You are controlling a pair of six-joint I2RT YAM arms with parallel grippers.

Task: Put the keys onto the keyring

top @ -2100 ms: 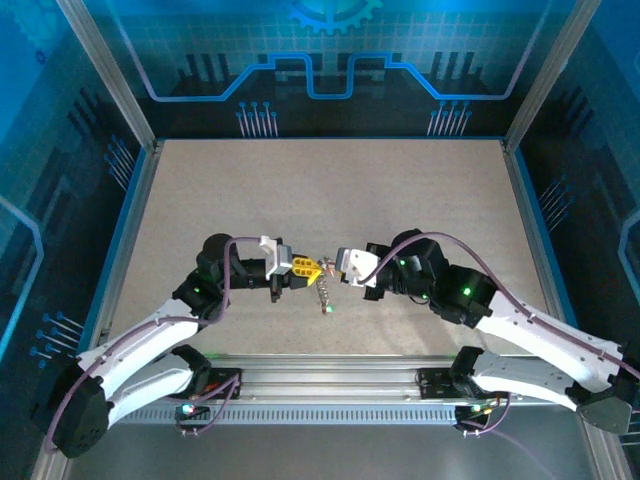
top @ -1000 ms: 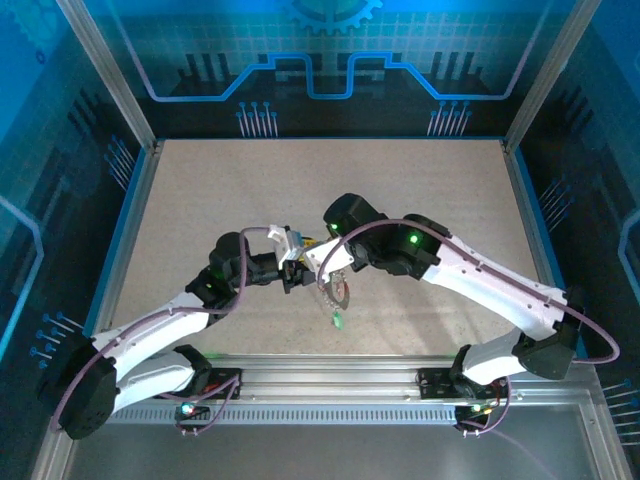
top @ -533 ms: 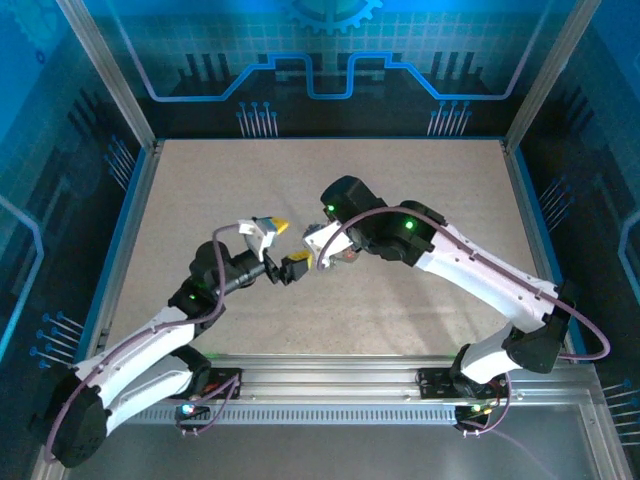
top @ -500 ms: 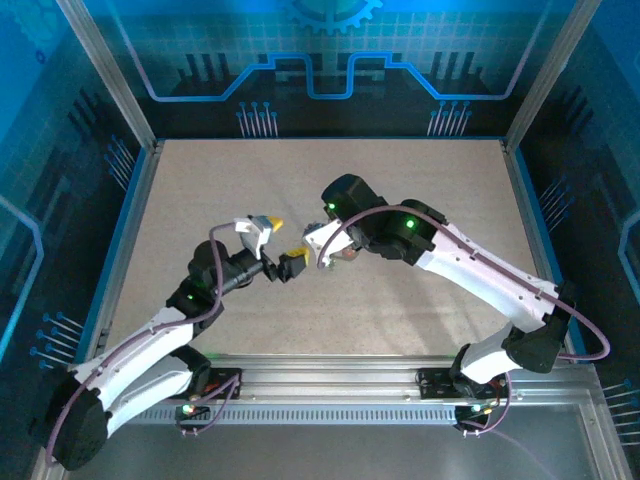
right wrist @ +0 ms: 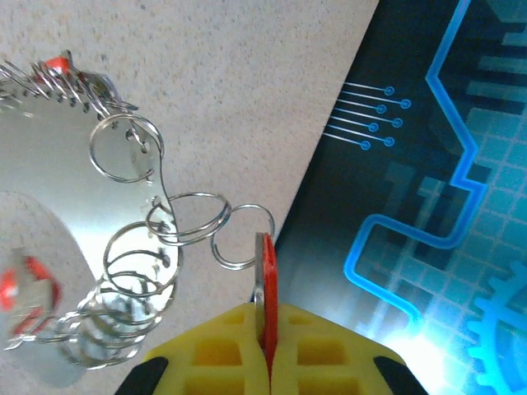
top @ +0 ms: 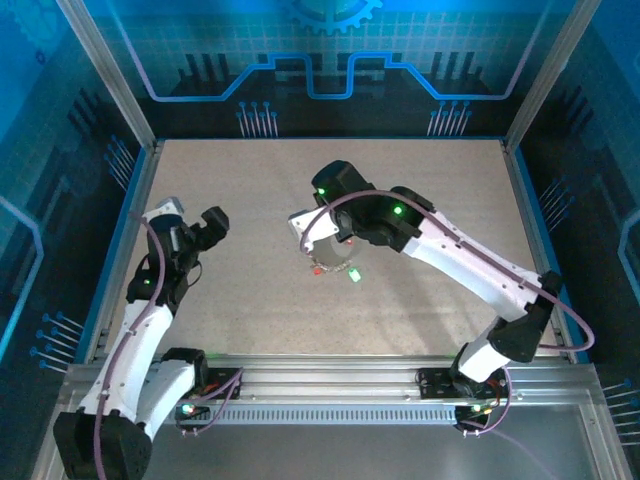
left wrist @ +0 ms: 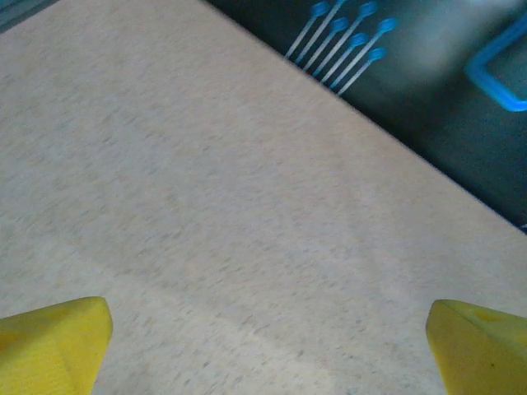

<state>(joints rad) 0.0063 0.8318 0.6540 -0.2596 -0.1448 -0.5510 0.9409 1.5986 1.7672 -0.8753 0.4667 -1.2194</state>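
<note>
Keyring (top: pixel 332 268) at right tool (right wrist: pixel 268 333) (red tag (right wrist: pixel 268 276) within)

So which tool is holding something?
The right tool: its yellow fingers pinch a red tag with wire rings hanging off it. The left tool is wide open and empty.

Two white-and-black robot arms (the left arm (top: pixel 140 330) and the right arm (top: pixel 470 265)) stand at one beige speckled table (top: pixel 420 190). From above, three small oblong plastic key tags can be counted: two red tags (top: pixel 318 270) and one green tag (top: pixel 353 276). In the right wrist view there is one thin red plastic tag (right wrist: pixel 265 276), seen edge-on. Four small silver wire rings (right wrist: pixel 158 216) hang clear in a chain. The further rings (right wrist: pixel 123 296) are bunched too tightly to count.
</note>
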